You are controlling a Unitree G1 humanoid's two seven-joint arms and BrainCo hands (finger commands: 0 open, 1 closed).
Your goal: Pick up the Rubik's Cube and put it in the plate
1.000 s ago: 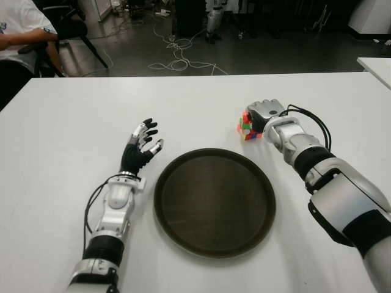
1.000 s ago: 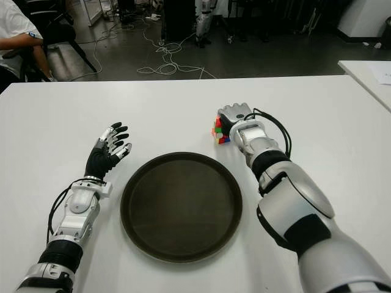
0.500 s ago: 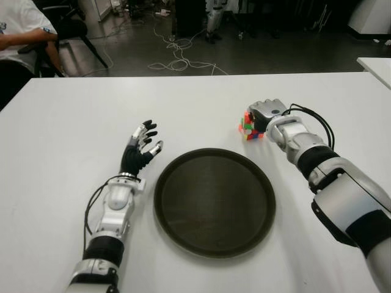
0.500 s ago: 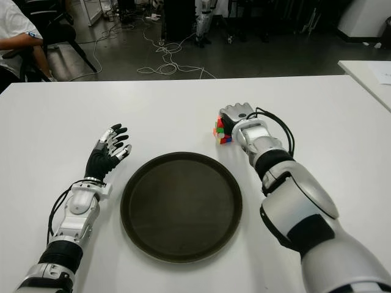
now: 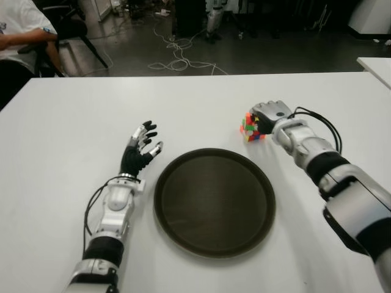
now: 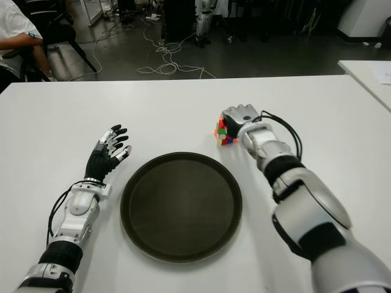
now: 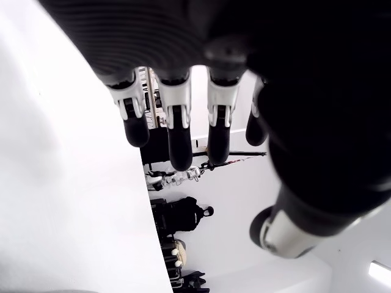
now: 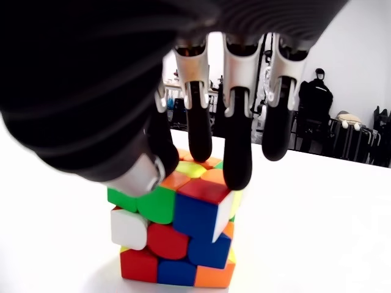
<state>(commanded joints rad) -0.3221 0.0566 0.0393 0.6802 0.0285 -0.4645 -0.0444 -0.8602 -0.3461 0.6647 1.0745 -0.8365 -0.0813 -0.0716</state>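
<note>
The dark round plate [image 5: 214, 201] lies empty toward the near edge of the white worktop [image 5: 73, 122], with the left hand [image 5: 140, 148] just beside its left rim, fingers spread and holding nothing. Farther in, beyond the plate's right rim, the Rubik's Cube [image 5: 249, 127] stands on the worktop with the right hand [image 5: 269, 115] over it, fingers [image 8: 237, 160] curled onto its top and thumb against its side.

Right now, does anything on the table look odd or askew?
Yes: the cube, under the right hand beyond the plate, has its top layer twisted out of line with the lower layers. Nothing else stands out.
</note>
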